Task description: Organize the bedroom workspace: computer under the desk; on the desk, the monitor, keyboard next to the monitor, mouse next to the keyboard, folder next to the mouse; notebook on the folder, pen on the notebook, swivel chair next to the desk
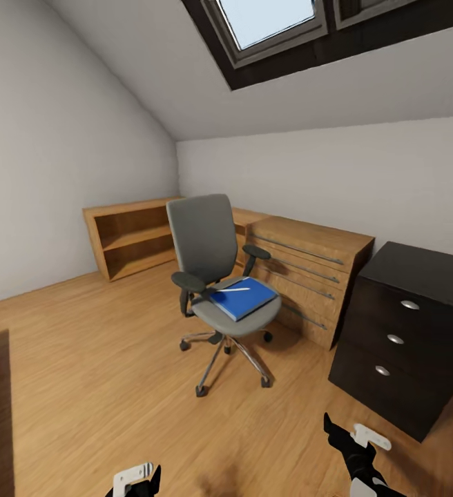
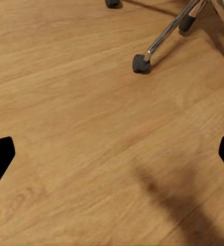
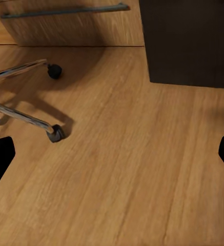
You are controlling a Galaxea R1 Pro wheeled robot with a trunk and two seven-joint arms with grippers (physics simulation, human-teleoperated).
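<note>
Shelving of low open wood (image 1: 131, 238) is set against the wall at the left, and bare wooden floor (image 1: 81, 373) is spread between it and the robot. The left gripper (image 2: 112, 154) is carried low over that floor, its jaws spread wide with nothing between them, as is judged fitting for an arm that is only being transported. The swivel chair (image 1: 216, 276) is found near the middle of the room, close to the left of the black drawers, its seat turned towards the robot. The folder (image 1: 244, 298) is laid flat on the seat, and the pen (image 1: 233, 289) is rested on top of it; a dark edge beneath the pen may be the notebook, though that cannot be told for certain. The stack is judged to be kept there simply because nothing has been lifted yet. The chair's chrome base (image 2: 165, 33) and casters are seen close ahead in the left wrist view, so the legs could be struck if the base is driven straight in. A wooden chest of drawers (image 1: 309, 276) is placed just behind the chair. At the right, the black drawer unit of the worktop (image 1: 406, 331) is stood, with round silver knobs. The right gripper (image 3: 112, 154) is likewise held low with jaws wide and empty, the drawer unit lying near ahead of it
</note>
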